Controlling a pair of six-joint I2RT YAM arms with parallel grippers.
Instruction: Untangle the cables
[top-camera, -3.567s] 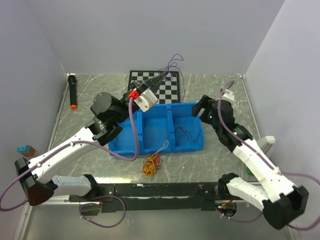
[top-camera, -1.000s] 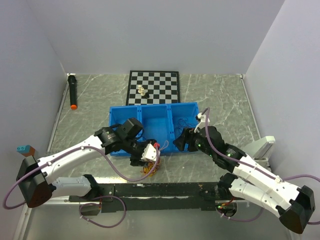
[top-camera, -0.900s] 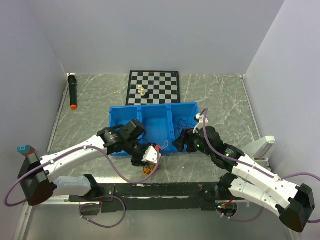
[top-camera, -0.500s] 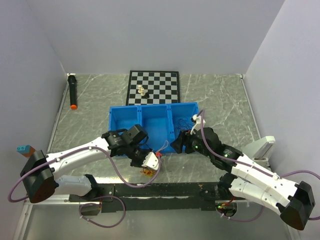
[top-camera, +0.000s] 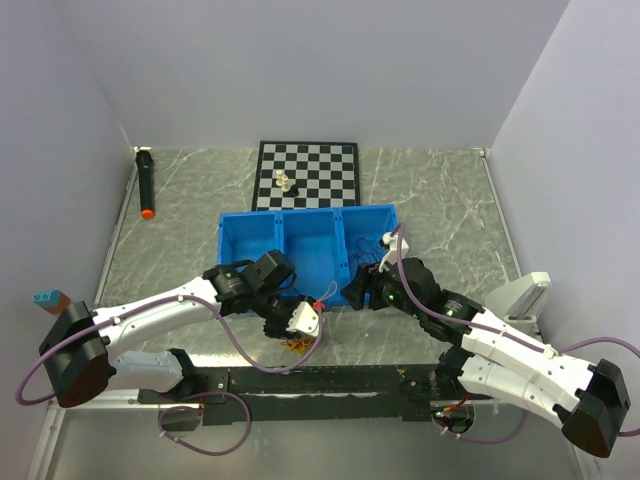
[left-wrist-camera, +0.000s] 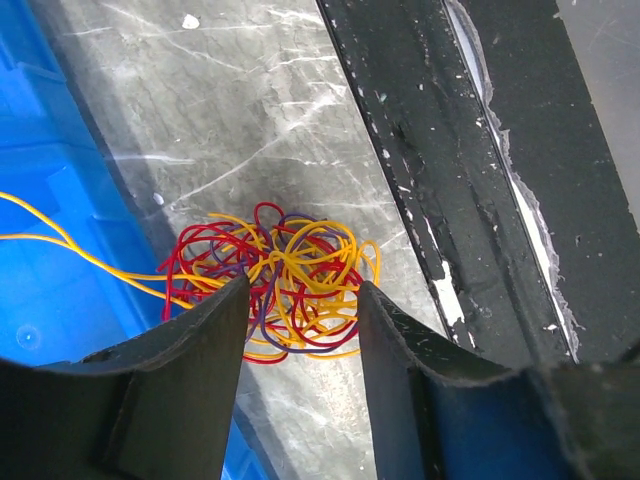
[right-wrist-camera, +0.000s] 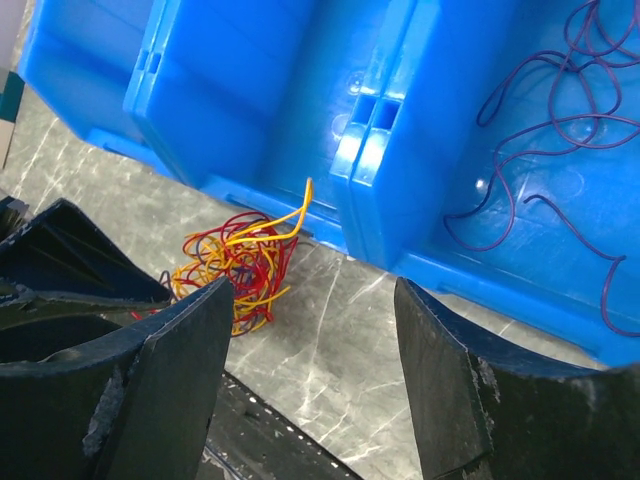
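Note:
A tangle of red, yellow and purple cables (left-wrist-camera: 285, 285) lies on the marble table just in front of the blue bin (top-camera: 310, 255). One yellow strand (right-wrist-camera: 300, 200) reaches up against the bin's wall. My left gripper (left-wrist-camera: 300, 300) hangs low over the tangle (top-camera: 297, 343), open, with its fingertips (left-wrist-camera: 232, 300) on either side of the near edge. My right gripper (right-wrist-camera: 312, 300) hovers to the right of the tangle (right-wrist-camera: 235, 270), open with nothing between its fingers. A loose purple cable (right-wrist-camera: 560, 150) lies in the bin's right compartment.
A chessboard (top-camera: 307, 172) with a few pieces (top-camera: 284, 182) sits behind the bin. A black marker with an orange tip (top-camera: 145, 183) lies at the far left. A black rail (left-wrist-camera: 480, 180) runs along the table's front edge, close to the tangle. A white object (top-camera: 522, 292) stands at the right.
The left arm, earlier raised over the chessboard with a purple cable, has come down to the tangle by the front edge. The right gripper has come down and forward, and a little left, to the bin's front wall.

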